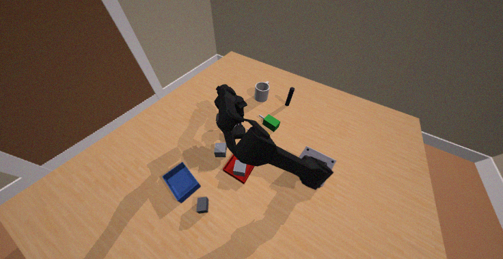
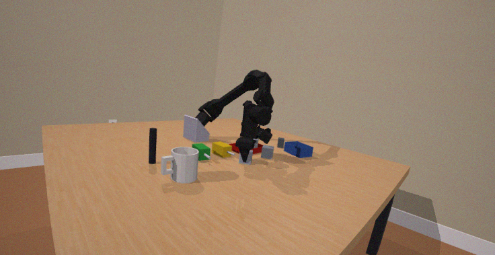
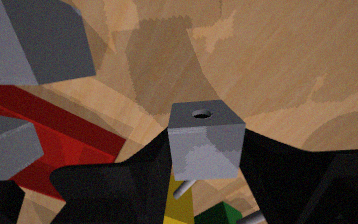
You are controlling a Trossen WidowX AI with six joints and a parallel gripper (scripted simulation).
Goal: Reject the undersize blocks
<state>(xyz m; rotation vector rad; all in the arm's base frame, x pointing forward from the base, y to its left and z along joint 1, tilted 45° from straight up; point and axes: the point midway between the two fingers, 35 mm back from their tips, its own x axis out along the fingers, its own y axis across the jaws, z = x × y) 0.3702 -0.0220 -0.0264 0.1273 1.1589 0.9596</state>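
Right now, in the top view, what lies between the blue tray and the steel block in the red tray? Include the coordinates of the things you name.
Only bare tabletop and the red tray's [image 1: 244, 182] near wall, in the top view.
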